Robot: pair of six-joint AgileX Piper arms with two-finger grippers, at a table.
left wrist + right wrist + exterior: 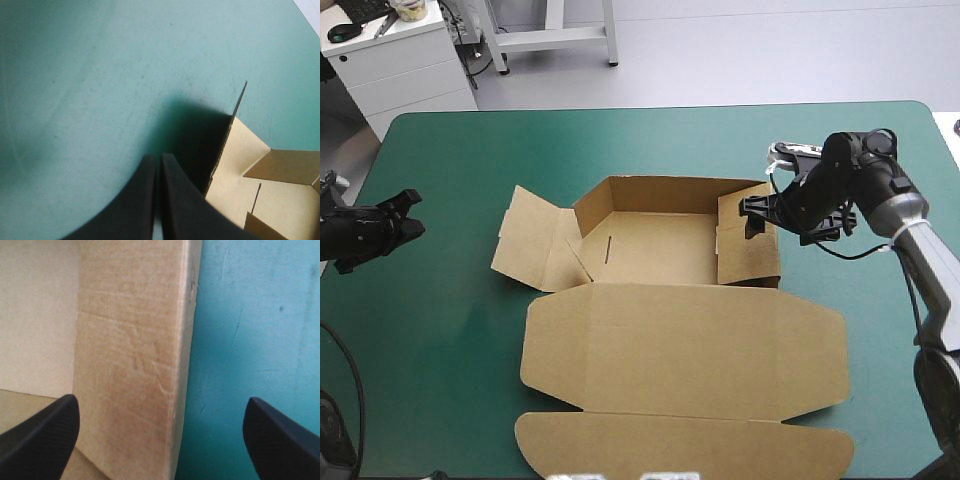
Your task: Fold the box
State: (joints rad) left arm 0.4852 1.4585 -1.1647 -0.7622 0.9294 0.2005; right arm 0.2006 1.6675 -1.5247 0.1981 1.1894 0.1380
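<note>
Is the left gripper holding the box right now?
No, in the high view the left gripper sits shut over the teal-green cover near its left edge, well apart from the box.

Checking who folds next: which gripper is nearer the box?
Right. The right gripper is open astride a wall of the box; the left gripper, shut, sits apart beyond its left flap.

From above I see the table's teal-green cover (pixel 650 140) lying smooth and flat. Past its far left corner stands a white drawer cabinet (pixel 400 70) with a black object (pixel 342 31) on top. Beside it, a pale grey metal frame (pixel 555 38) rests on the grey floor (pixel 770 50). Up close, the cover shows faint dark specks (pixel 142 77).
</note>
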